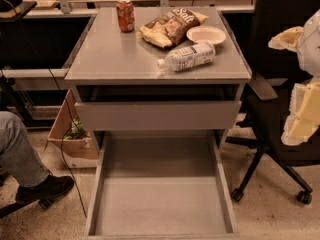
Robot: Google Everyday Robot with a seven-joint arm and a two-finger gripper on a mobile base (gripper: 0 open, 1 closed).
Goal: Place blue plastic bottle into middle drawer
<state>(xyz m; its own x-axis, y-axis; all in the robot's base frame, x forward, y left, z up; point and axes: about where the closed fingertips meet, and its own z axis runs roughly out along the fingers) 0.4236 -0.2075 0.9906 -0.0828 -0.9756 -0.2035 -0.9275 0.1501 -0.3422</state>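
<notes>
Gripper (299,79) sits at right edge, grip unreadable; blue plastic bottle (187,57) lies on cabinet top (115,54) above open middle drawer (160,204).

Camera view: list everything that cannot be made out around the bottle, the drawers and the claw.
- claw: at the right edge, cut off by the frame.
- middle drawer: front end cut off by the bottom edge.
- top drawer: inside hidden behind its front panel and under the cabinet top.
- blue plastic bottle: label print too small to read.
- person: only a leg and shoe; left edge cuts the rest.
</notes>
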